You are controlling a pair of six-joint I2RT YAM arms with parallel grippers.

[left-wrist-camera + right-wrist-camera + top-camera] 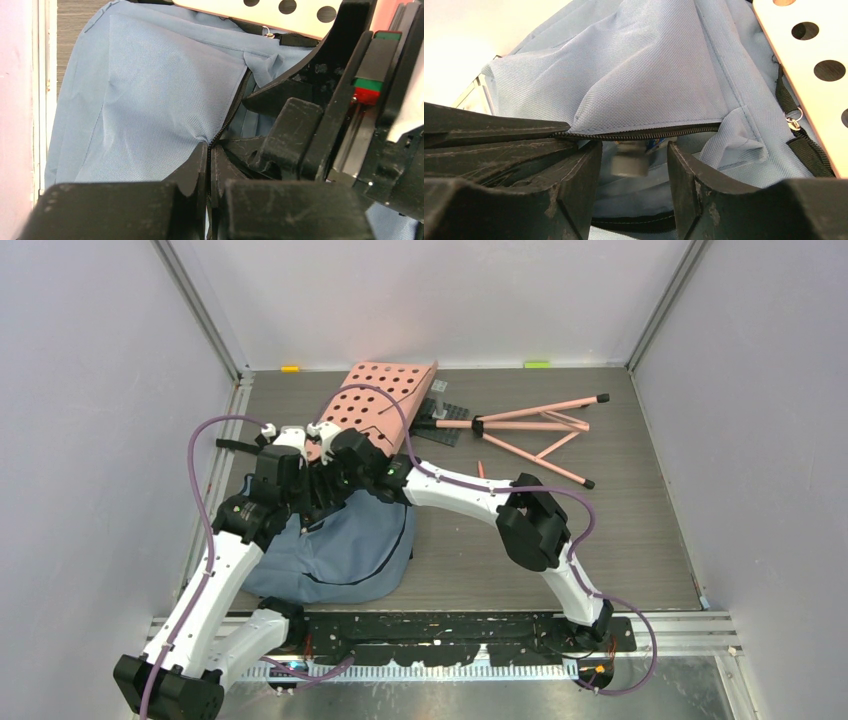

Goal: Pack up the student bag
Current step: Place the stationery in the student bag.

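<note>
The student bag (340,550), soft blue-grey fabric with black zipper trim, lies at the near left of the table. My left gripper (209,150) is shut on the bag's zipper edge (235,107) and holds the mouth up. My right gripper (634,155) is open at the mouth, just under the zipper line (639,134). A small grey cylindrical object (630,162), blurred, sits between its fingers inside the bag and touches neither. In the top view both grippers (285,455) (345,455) meet over the bag's far edge.
A pink perforated board (375,405) leans just behind the bag, close to both grippers. A pink folding stand (540,430) with black tips lies at the back right. Next to it is a dark grey plate (447,425). Walls close the table on three sides.
</note>
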